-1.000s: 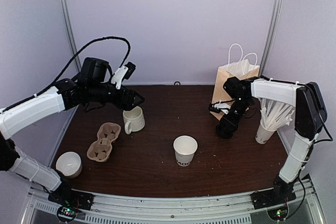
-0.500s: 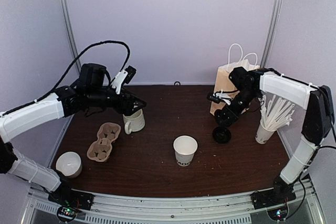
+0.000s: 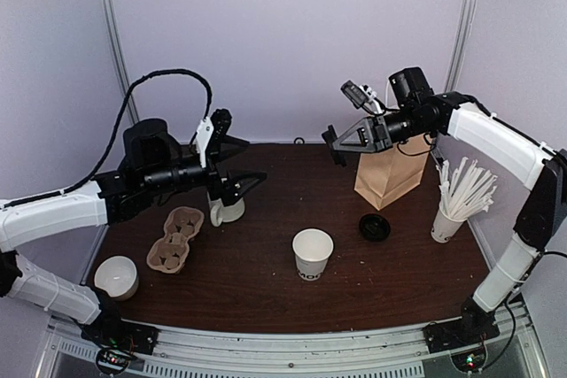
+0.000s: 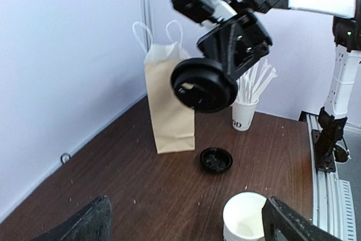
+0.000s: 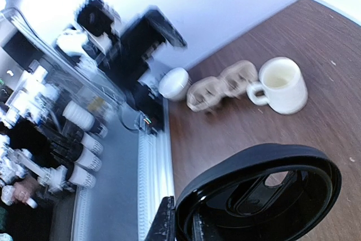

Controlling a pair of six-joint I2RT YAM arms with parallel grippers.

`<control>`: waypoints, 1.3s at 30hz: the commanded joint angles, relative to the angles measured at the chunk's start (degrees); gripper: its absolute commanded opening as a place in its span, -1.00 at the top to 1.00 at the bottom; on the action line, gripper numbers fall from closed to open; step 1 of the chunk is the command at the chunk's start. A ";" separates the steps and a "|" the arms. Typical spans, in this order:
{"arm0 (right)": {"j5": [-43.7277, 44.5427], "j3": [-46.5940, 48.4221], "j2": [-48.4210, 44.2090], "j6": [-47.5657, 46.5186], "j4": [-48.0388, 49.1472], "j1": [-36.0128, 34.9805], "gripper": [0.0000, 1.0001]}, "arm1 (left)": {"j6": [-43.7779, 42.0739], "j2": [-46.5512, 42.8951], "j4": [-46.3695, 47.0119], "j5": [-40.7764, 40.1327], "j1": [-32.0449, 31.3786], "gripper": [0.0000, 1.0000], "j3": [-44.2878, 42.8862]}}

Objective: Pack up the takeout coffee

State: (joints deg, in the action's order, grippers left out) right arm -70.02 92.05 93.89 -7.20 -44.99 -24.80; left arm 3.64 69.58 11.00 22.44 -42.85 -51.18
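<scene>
- Right gripper (image 3: 341,142) first: it is up high over the back of the table, jaws pressed together on the edge of a black lid (image 3: 336,143), which it holds on its side.
- Left gripper (image 3: 244,163): jaws spread wide and nothing between them, held high above the mug (image 3: 226,208) on the left.
- The paper cup (image 3: 312,254) stands upright near the front middle of the table, mouth open with no lid on, well apart from both grippers.
- My read: this is the lidding step. The lid is picked up and the cup is not yet capped.
- The next move calls for bringing the lid and the open left gripper together up in the air; only after that comes carrying the lid down and forward, turning it flat, centring it over the rim and pressing evenly. A light cup may tip, so the free gripper could steady it.
- The brown bag (image 3: 394,170) stands at the back right, seemingly for the capped cup.
- The top view alone lays out the whole table: a second lid (image 3: 374,227) lies flat in front of the bag, the cup of straws (image 3: 447,217) is at the far right, and the cardboard carrier (image 3: 175,238) is on the left.
- The left wrist view gives what the top cannot: the held lid face-on, round and whole, with the grip on its rim.
- The right wrist view shows the lid's underside close up. The left arm behind it is blurred, so I can't read much from it.
</scene>
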 commanded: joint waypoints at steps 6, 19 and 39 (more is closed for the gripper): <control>-14.54 -5.20 -3.84 33.57 35.05 -1.85 0.85 | -10.50 11.79 20.55 -1.90 -8.72 -0.95 -9.07; -16.14 -6.83 -5.81 36.36 36.56 -4.89 0.85 | -10.75 20.84 29.43 -6.15 -10.15 -0.95 -14.85; -16.47 -7.47 -5.13 43.54 44.78 -5.26 0.83 | -11.00 23.03 28.11 -0.83 -10.81 -0.87 -16.77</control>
State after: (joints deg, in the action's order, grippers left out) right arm -85.52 85.43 89.25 33.50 -4.58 -29.67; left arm -6.57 91.64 37.50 20.82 -53.17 -66.26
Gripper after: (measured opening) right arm 0.088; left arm 0.937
